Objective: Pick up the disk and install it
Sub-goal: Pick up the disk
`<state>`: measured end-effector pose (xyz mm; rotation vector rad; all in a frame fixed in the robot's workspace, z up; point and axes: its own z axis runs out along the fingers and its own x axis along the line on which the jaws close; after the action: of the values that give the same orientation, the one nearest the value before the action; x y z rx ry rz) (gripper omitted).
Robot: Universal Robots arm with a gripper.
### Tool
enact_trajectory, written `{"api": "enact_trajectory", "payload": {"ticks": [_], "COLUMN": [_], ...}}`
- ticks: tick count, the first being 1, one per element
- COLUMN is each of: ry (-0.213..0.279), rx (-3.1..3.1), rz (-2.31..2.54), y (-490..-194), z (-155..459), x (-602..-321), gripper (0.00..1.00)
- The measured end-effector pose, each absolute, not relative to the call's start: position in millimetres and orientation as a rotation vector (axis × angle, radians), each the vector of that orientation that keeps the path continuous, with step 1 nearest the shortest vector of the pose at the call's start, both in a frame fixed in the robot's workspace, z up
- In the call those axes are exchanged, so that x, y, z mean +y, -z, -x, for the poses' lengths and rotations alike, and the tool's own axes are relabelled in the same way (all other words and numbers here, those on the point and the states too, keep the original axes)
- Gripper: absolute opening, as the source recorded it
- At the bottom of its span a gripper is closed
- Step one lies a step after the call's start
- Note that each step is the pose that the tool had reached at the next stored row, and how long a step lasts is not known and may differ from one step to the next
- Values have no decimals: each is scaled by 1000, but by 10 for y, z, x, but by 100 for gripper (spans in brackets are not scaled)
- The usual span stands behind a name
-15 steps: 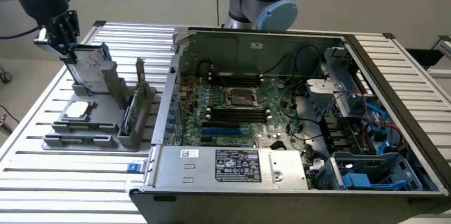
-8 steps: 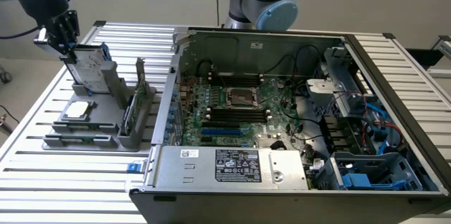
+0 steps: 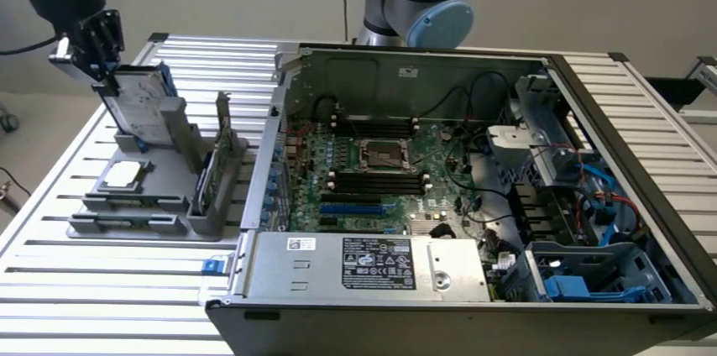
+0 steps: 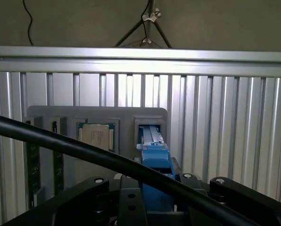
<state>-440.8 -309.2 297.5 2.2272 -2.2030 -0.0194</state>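
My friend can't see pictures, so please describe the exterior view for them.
The robot's pincer is at the top of the disk, which stands in a grey holder on a slatted metal table. An open computer case sits on the exterior view's right.

Left open air around the end effector and the disk; blocked toward the exterior view's right by an upright card and the case wall.
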Motion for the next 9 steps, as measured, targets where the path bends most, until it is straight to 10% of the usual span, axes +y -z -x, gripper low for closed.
{"api": "enact_trajectory", "payload": {"ticks": [9], "ry": [19], "rx": [-2203], "rz": [-2227], "y": [-3181], "z": [4408], "x": [-3089], "gripper": [33]}}
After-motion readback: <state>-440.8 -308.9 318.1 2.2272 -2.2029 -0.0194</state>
